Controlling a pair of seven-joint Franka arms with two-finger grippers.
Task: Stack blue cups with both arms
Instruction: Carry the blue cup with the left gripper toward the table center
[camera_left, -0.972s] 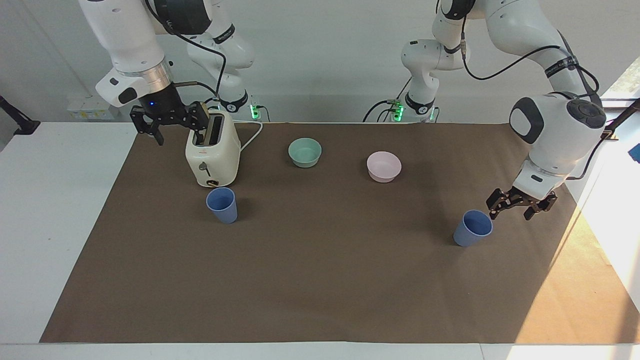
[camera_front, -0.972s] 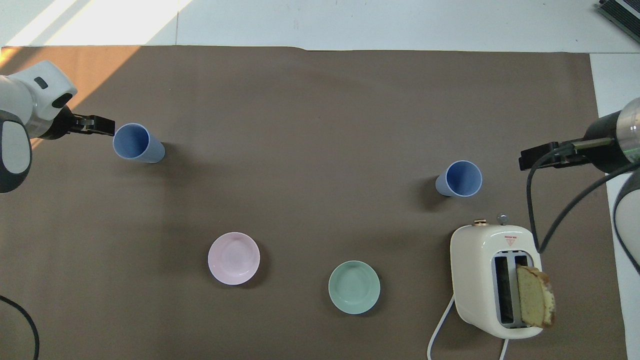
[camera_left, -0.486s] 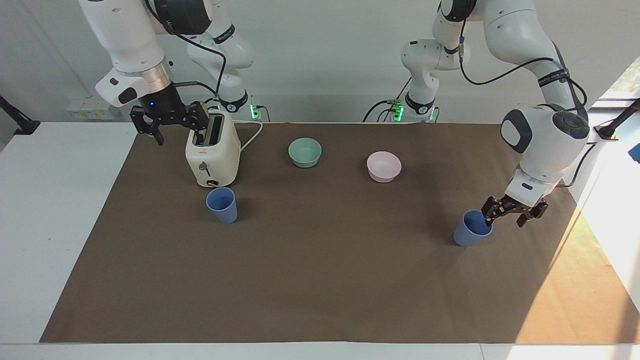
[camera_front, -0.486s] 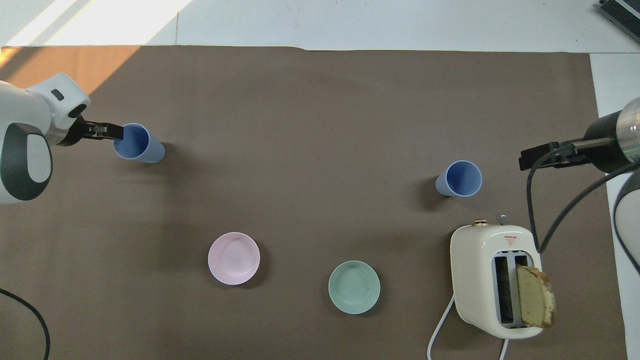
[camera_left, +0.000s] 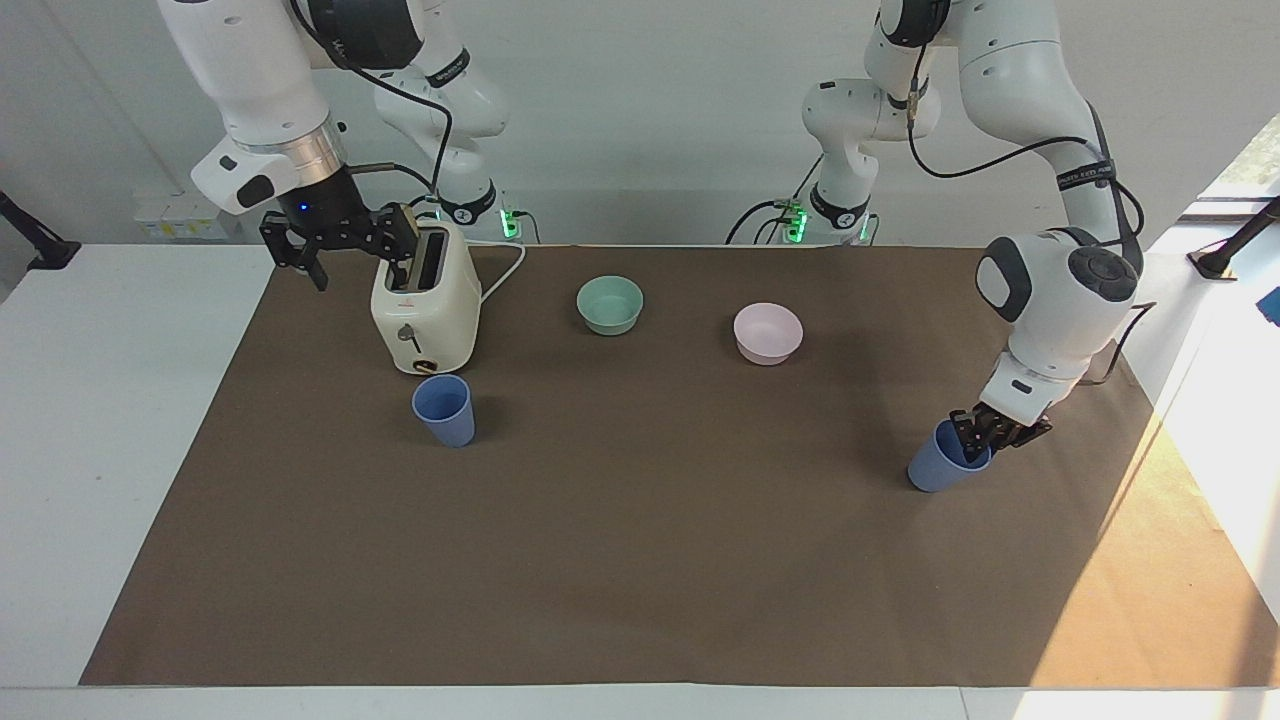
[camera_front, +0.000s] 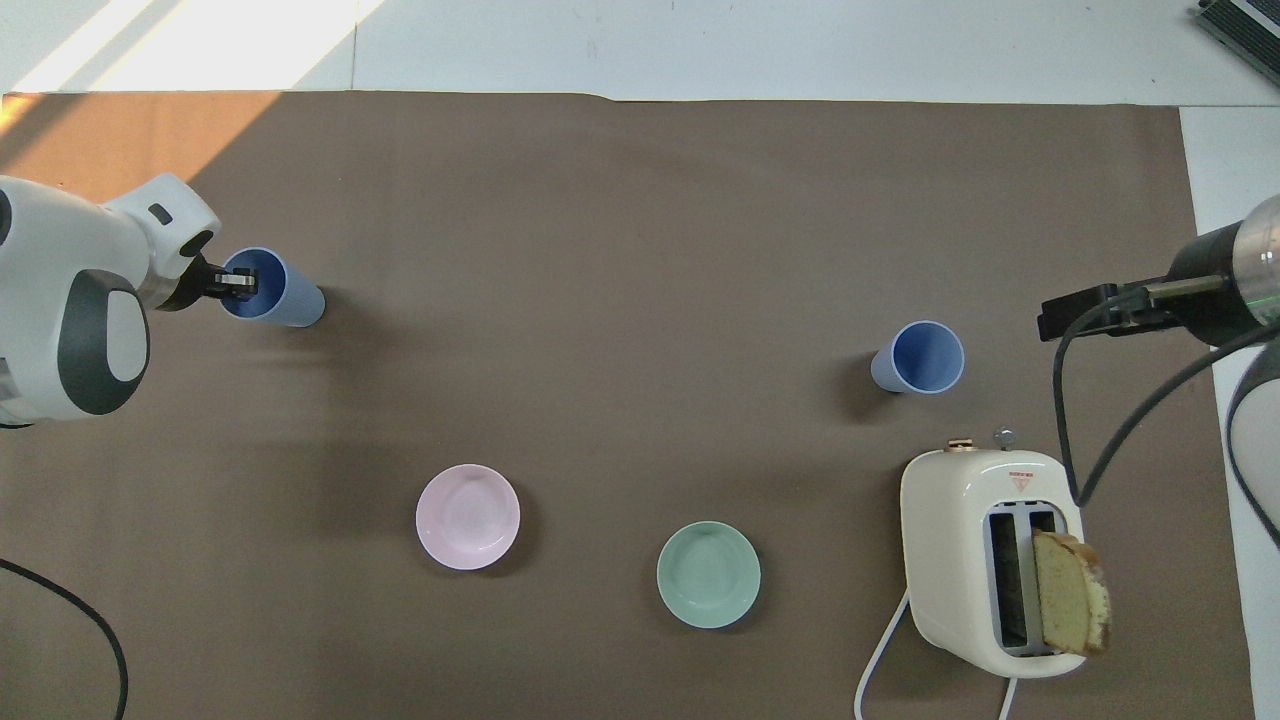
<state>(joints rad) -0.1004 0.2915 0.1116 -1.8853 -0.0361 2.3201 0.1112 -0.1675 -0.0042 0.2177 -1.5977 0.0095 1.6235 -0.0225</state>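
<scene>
One blue cup (camera_left: 935, 472) stands upright on the brown mat toward the left arm's end; it also shows in the overhead view (camera_front: 290, 298). My left gripper (camera_left: 972, 440) is down at this cup's rim, on the side toward the mat's end, and its tip reaches into the cup's mouth in the overhead view (camera_front: 238, 285). The other blue cup (camera_left: 444, 410) stands upright beside the toaster, farther from the robots than it; it also shows in the overhead view (camera_front: 920, 357). My right gripper (camera_left: 340, 245) is open and empty, raised over the mat's edge (camera_front: 1090, 305), apart from that cup.
A cream toaster (camera_left: 425, 310) with a slice of bread (camera_front: 1070, 592) in one slot stands toward the right arm's end. A mint-green bowl (camera_left: 610, 304) and a pale pink bowl (camera_left: 768, 333) sit near the robots. The brown mat (camera_left: 640, 560) covers the table.
My left arm has swung toward the cup and lowered; its gripper went from beside the cup to its rim, tip inside the mouth. The right arm has not moved.
</scene>
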